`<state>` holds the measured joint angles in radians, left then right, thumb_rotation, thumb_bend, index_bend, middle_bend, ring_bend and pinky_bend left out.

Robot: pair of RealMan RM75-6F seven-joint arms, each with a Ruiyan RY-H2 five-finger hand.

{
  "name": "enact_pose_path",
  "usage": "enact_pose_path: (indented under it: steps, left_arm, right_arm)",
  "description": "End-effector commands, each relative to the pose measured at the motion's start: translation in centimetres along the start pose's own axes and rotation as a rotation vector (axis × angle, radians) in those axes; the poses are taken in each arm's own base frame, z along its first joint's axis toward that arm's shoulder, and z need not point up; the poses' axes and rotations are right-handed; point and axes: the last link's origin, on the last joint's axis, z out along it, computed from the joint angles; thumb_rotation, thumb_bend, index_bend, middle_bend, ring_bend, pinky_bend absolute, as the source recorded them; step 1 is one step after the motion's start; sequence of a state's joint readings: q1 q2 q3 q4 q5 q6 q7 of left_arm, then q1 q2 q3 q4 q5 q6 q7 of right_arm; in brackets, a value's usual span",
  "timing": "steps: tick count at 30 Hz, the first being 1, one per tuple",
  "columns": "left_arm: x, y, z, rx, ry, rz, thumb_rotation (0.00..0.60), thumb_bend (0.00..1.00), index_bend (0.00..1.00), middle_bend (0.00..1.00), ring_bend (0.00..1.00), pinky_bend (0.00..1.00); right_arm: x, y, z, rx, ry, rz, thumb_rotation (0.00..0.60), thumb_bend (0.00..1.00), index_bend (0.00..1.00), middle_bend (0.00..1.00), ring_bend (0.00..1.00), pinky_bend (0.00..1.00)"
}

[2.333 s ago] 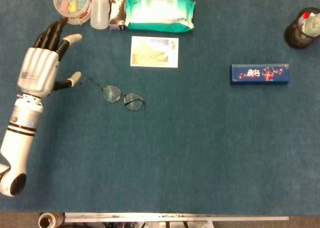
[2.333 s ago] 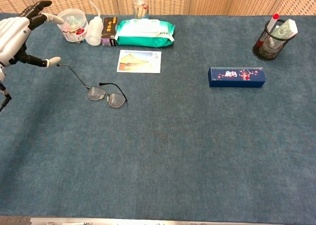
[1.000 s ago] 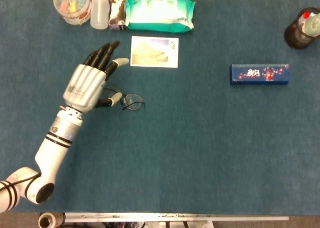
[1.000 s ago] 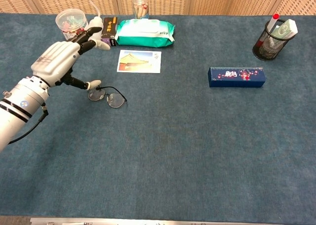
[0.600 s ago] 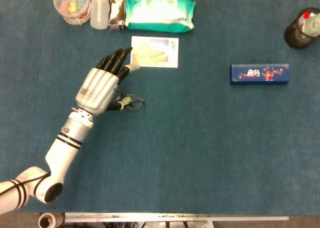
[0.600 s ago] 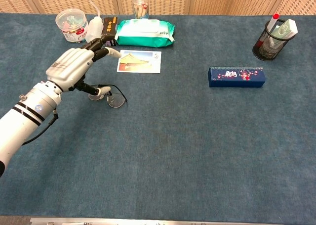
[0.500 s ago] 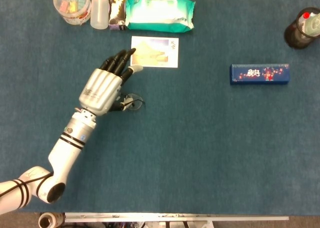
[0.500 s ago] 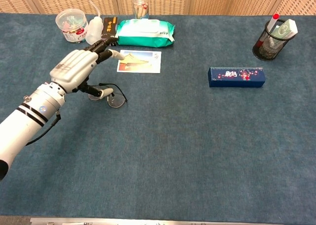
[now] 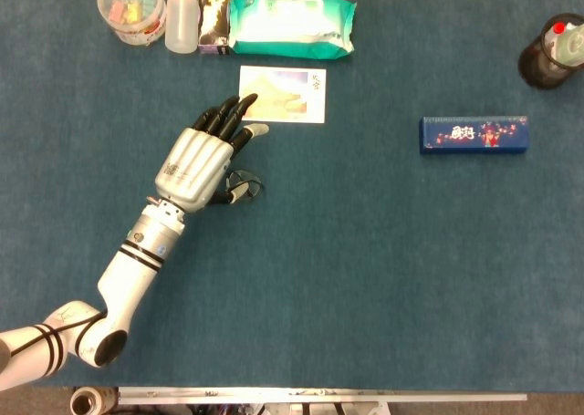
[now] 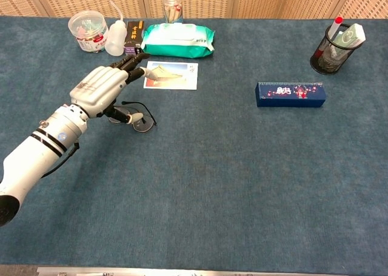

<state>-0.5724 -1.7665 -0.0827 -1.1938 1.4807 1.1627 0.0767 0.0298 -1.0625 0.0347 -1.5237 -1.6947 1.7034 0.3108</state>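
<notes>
My left hand (image 9: 196, 164) hovers flat over the glasses (image 9: 245, 186), fingers spread and holding nothing. The glasses lie on the blue table (image 9: 365, 269), mostly hidden under my palm, one lens showing just right of my thumb. My fingertips (image 9: 239, 104) reach the postcard's (image 9: 290, 94) left edge beyond.

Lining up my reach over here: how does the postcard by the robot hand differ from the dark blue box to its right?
The postcard is a thin, pale picture sheet; the blue box is a long, narrow dark carton with some height. The left robot hand reaches to the postcard's edge, above the glasses; the blue box lies alone. Both lie flat.
</notes>
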Motion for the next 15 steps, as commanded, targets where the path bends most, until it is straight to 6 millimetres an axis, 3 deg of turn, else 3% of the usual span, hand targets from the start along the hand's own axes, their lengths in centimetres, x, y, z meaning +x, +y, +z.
enact_pose_path:
  steps: [1,15]
  left_arm:
    - [-0.1,0.0,0.0,0.003,-0.004,0.002,0.6,0.2,0.22,0.0,0.0,0.14]
    - [-1.5,-0.1,0.1,0.007,-0.043,0.052,0.6,0.2,0.22,0.0,0.0,0.14]
  right_arm:
    - [0.0,0.0,0.0,0.001,-0.001,0.0,0.6,0.24,0.27,0.35,0.23,0.22]
    - [0.0,0.0,0.0,0.0,0.001,0.001,0.6,0.24,0.27,0.35,0.23,0.22]
